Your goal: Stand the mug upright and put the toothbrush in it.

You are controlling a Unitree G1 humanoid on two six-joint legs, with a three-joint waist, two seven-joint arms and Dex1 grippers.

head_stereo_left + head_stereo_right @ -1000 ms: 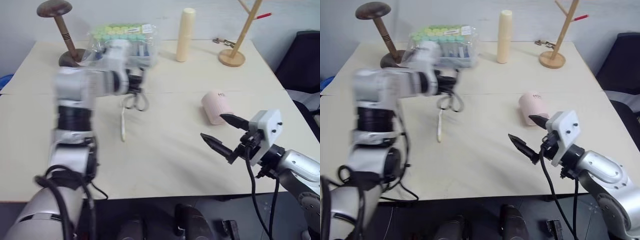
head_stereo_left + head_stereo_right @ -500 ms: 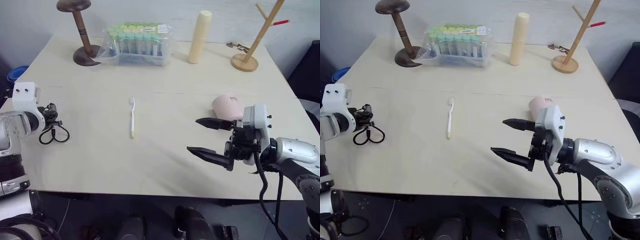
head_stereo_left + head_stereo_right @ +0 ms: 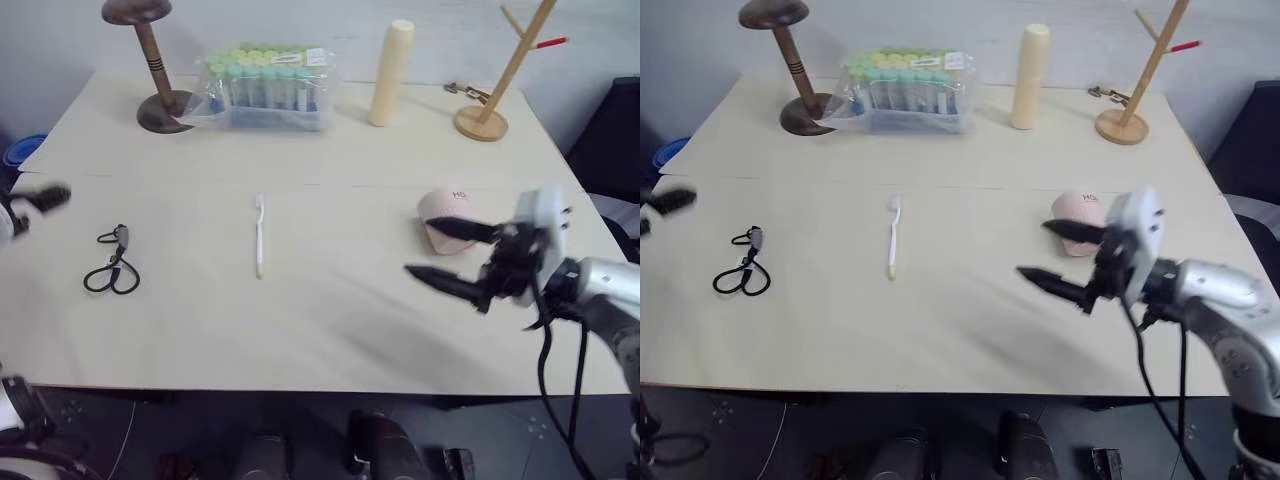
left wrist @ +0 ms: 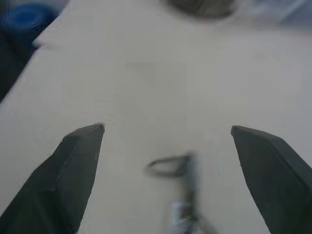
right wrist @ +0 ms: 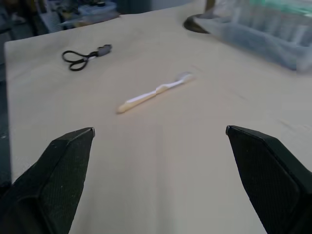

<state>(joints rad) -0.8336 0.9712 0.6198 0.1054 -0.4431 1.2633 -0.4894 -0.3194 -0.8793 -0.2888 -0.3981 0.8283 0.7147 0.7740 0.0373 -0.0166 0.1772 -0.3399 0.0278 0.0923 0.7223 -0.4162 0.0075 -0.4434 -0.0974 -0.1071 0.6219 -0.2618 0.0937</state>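
A: On the right half of the bench (image 3: 330, 330), the mug (image 3: 447, 218) lies on its side, not yet stood up. The toothbrush (image 3: 259, 236) lies flat near the middle, well apart from the mug, its bristle head toward the far edge.

B: And the right gripper (image 3: 452, 254)?

A: It hangs just on the near side of the mug, fingers spread wide and empty. One finger shows in front of the mug's near edge; I cannot tell whether it touches.

B: The left gripper (image 4: 163, 141)?

A: At the far left edge of the bench, fingers also wide apart, holding nothing. The black looped cord (image 3: 110, 272) lies on the bench below it.

B: What could go wrong from here?

A: The mug is a cylinder on its side, so I'd judge a glancing finger could set it rolling, perhaps toward the right edge. A pinch across the round wall may slip too. And once upright, it's small and light-looking; the long toothbrush dropped in at a slant might tip it over again.

B: Anything nearby to bump?

A: Not close. The tall cream cylinder (image 3: 391, 72), the tube rack (image 3: 267, 86), the dark stand (image 3: 148, 62) and the wooden tree (image 3: 495, 70) all sit along the far side.
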